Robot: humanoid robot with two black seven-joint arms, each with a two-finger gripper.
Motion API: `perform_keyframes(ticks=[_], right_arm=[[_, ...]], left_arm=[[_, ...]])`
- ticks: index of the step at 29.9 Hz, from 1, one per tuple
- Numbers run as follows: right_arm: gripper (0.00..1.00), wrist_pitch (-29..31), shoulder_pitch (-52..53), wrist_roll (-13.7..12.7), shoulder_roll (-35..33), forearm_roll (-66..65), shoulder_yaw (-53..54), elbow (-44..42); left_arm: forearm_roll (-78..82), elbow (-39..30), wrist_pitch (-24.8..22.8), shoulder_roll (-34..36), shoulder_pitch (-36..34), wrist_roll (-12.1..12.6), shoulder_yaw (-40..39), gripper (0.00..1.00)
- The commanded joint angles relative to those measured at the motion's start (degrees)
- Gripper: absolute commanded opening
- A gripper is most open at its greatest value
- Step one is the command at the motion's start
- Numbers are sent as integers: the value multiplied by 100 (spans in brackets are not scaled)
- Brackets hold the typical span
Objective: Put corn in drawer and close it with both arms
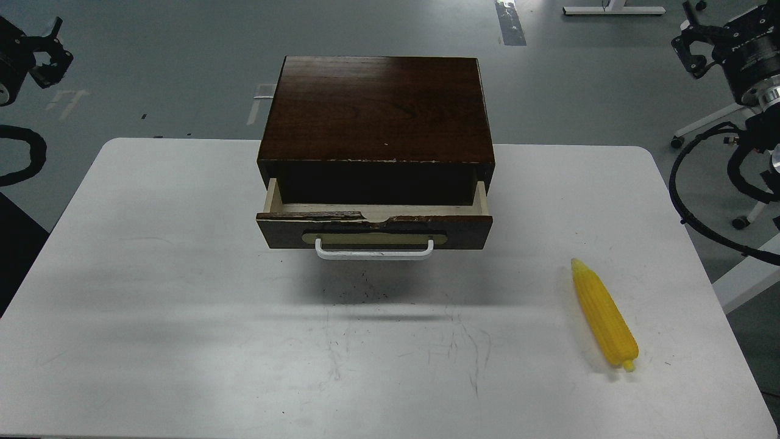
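The yellow corn [604,315] lies on the white table [152,292] at the right, stub end toward me. In the middle stands the dark brown wooden box [376,110]. Its drawer [374,229] is pulled partly out, showing cream inner walls and a white bar handle [374,251]; nothing shows inside it. My left gripper [50,50] hangs off the table at the far upper left, fingers apart and holding nothing. At the far upper right, my right gripper [691,41] is likewise off the table, open and empty. Both are far from the corn and the drawer.
Grey floor surrounds the table. Black cables [688,201] loop beside its right edge, and white stand legs [612,10] show at the top right. The table's front carries scuff marks [365,292].
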Motion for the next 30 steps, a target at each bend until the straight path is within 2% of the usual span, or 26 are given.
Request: perform_keyframes(ticks=[1,9,12,14,18,22,26,30], right_arm=[[100,-1,-5,-11,-9,-1,-4,-68],[100,-1,39,-20,-114,-10,-82,-122],[100,-1,74,-37,-439,-89,-240,-122],[100,-1,266,-46,-877,-142,-625,-104],[100,-1,926,-46,-1204,-545,-1364,-69],[100,-1,1620,-37,-1494,-1494,-2340,98],[100,-32,2095,-72,-1740,-2661,-2965,755],[100,-366,2192,-169,-2073,-3487,-3071,1676]], left_arm=[[48,-1,0,-21,-27,9,22,98],[22,-1,0,-39,-54,1,-31,98],[4,43,0,-21,-62,1,-5,98],[31,60,0,-12,-106,9,-22,98],[22,60,0,-39,-150,1,-31,98],[13,52,0,-65,-150,9,-66,98],[-4,-19,0,-179,-124,9,-75,98],[-4,-19,0,-293,-124,18,-66,98]])
